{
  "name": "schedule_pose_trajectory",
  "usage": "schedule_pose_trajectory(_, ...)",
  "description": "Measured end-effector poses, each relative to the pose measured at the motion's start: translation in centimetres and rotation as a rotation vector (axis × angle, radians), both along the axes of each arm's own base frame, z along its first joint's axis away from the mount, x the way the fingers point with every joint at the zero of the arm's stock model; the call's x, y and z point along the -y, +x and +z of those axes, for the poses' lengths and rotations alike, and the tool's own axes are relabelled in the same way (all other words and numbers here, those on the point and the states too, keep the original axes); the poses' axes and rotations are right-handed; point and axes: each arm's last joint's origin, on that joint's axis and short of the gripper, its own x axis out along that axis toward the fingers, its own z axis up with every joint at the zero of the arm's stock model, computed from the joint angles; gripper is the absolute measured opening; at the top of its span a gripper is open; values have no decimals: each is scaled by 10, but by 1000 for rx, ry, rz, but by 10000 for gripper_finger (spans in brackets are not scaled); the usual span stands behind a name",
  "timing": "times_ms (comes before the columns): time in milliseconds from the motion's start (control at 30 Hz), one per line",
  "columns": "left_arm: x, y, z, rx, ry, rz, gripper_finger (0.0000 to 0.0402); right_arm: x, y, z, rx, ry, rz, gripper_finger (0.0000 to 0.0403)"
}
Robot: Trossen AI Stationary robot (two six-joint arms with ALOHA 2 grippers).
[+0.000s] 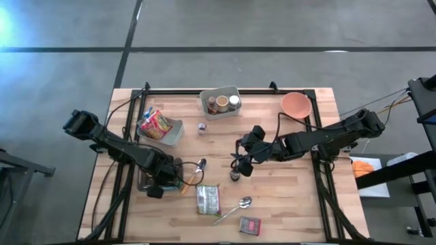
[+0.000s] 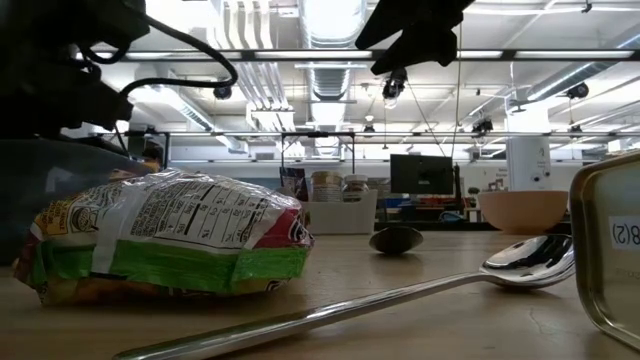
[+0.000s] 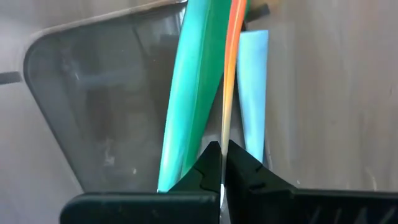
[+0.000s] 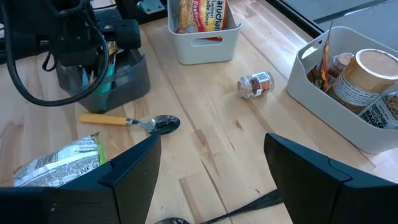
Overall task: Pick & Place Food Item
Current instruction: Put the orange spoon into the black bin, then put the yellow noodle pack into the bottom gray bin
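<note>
Right now my left fingers (image 3: 222, 163) are pinched fully together on the thin orange handle (image 3: 231, 68) standing in the dark utensil holder (image 1: 151, 181), with teal and pale blue handles just beside it; I judge that grip keeps the utensil upright inside the holder. My right fingers (image 4: 211, 163) stand wide apart with nothing between them, hovering above the wooden surface (image 4: 205, 118) near a small dark item (image 1: 234, 176) I cannot identify. Just beyond them lie the orange-handled spoon (image 4: 134, 122) and the food packet (image 4: 59, 163). Farther off the small jar (image 4: 255, 84) lies on its side, between two white bins, presumably awaiting pickup.
</note>
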Motion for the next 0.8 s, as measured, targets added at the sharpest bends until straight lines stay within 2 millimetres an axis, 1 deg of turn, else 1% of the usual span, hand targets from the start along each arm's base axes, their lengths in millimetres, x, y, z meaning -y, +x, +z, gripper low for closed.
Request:
schedule_pose_trajectory(100,0,1,0,10,-1,18,2,0,0,0,0,0,0,282)
schedule_pose_trajectory(200,0,2,0,18,3,18,14,0,0,0,0,1,0,282)
schedule_pose_trajectory(500,0,2,0,25,14,16,78,0,0,0,0,1,0,282)
schedule_pose_trajectory(800,1,3,1,22,-3,47,130,0,0,0,0,1,1,282)
